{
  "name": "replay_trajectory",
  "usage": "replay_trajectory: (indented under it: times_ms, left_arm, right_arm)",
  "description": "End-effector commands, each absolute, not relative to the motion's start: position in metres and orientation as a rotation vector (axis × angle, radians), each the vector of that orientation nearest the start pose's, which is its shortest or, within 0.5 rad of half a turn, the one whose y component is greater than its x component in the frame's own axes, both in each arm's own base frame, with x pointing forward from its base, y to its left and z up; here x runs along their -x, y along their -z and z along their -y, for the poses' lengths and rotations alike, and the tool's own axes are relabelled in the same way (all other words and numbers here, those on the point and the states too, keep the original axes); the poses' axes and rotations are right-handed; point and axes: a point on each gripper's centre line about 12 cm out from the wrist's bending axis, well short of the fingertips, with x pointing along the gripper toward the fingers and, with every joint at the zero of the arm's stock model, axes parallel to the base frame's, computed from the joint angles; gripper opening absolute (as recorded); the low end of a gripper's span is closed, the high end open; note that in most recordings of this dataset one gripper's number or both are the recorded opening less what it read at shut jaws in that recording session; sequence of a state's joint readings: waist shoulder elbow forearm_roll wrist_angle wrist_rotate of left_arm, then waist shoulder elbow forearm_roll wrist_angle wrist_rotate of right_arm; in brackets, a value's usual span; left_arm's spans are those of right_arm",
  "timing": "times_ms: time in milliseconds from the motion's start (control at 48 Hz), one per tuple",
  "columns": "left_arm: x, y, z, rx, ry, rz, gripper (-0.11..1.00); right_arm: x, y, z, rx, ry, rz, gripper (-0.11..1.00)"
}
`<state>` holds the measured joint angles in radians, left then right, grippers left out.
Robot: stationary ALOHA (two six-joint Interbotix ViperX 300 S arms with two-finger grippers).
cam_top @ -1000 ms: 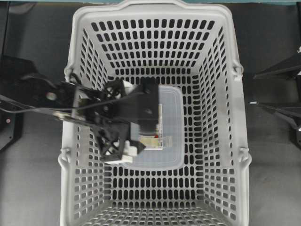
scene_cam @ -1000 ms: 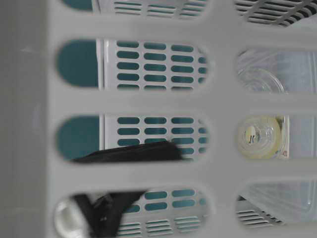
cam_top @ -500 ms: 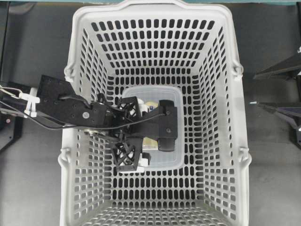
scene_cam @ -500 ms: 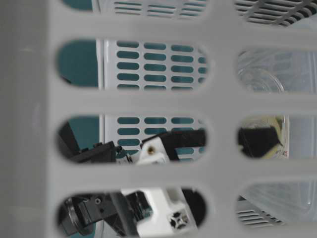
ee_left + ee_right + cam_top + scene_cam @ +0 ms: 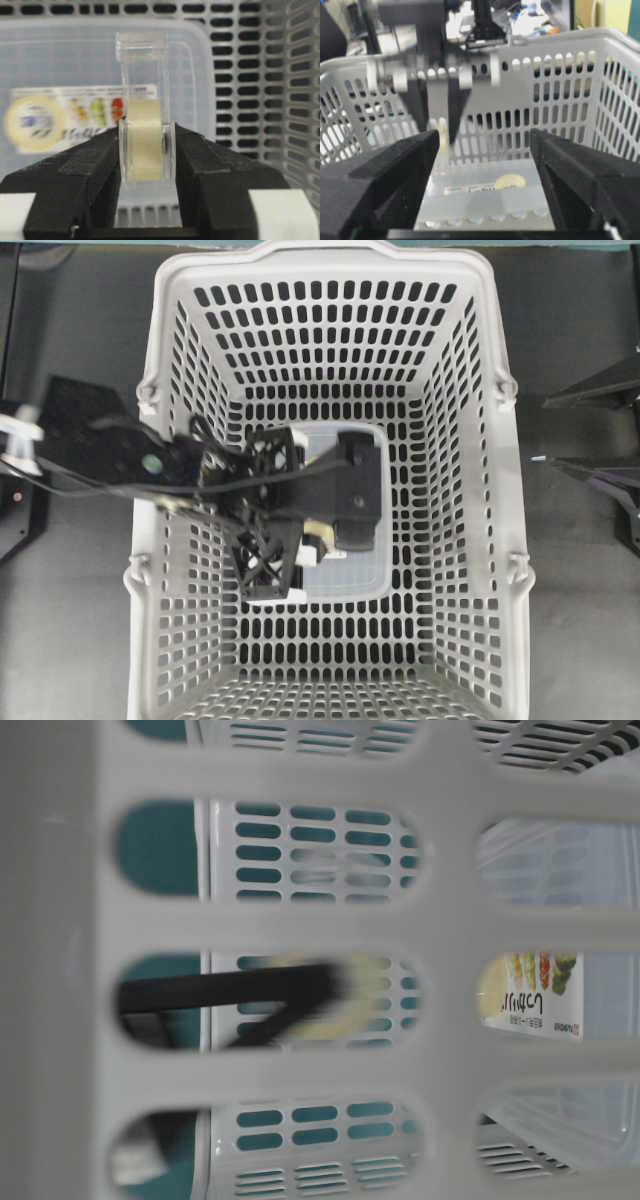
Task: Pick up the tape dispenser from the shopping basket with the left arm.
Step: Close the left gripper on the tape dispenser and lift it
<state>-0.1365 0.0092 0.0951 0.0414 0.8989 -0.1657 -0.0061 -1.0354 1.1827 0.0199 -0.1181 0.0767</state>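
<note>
1. Tape dispenser (image 5: 144, 135): we find it clamped between our left gripper (image 5: 145, 165) pads, inside the shopping basket (image 5: 505, 500), above the translucent lidded box (image 5: 65, 65).
2. Handling, as we judge: light, rigid clear plastic, slick-sided, liable to twist; best held across the flat faces at the roll, as now.
3. Right gripper (image 5: 482, 165): jaws wide, empty, outside the basket.
</note>
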Motion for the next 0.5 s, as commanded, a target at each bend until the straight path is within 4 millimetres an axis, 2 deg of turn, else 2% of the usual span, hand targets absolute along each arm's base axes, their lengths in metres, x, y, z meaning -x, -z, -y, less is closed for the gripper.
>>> replay_trajectory:
  times_ms: [0,83,187,479]
  left_arm:
    - [-0.412,-0.352,0.049,0.051,0.019,-0.942,0.28]
    - [-0.408,-0.372,0.048,0.053,0.017,-0.937,0.28]
    - [-0.407,-0.384,0.047,0.056,0.013,-0.930,0.28]
    - [-0.409,-0.381,0.048,0.055,0.014,-0.939,0.28]
  right_arm:
    - [-0.188,-0.285,0.002,-0.103,0.012,-0.033,0.70]
    - [-0.187,-0.286,0.002,-0.103,0.012,-0.030,0.70]
    - [-0.187,-0.286,0.002,-0.101,0.012,-0.029,0.70]
    - [-0.186,-0.287,0.002,-0.103,0.012,-0.024,0.70]
